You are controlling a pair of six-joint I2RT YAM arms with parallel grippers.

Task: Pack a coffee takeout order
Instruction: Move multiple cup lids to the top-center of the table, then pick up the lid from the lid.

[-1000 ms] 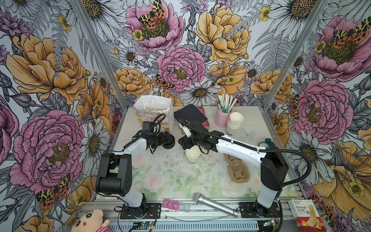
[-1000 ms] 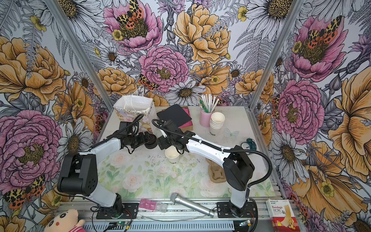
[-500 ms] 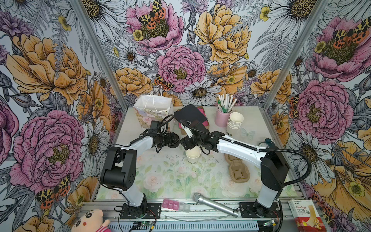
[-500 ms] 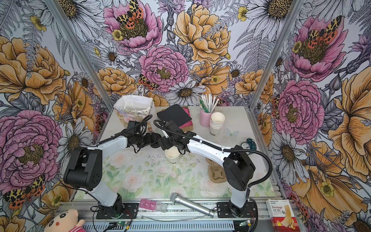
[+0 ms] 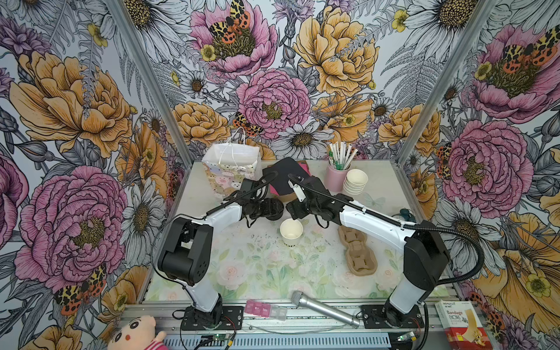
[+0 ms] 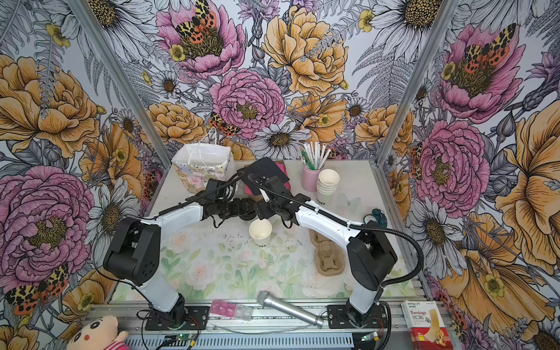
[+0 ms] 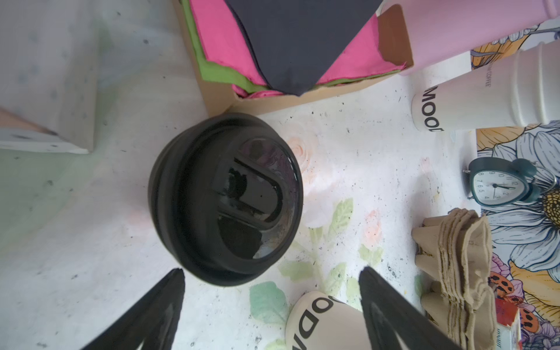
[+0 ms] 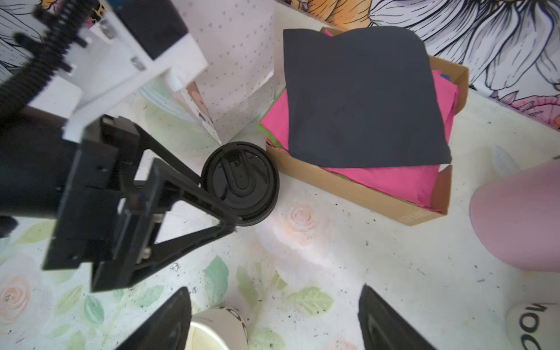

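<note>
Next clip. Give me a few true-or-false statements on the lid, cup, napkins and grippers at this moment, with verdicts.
1. The black lid sits on the white paper cup. False: it lies on the table; the cup stands open.
2. The black napkin lies on the pink napkins in the cardboard box. True.
3. The left gripper and the right gripper are both open, holding nothing. True.
4. The pulp cup carrier is inside the gift bag. False: it lies on the table, apart from the bag.
</note>
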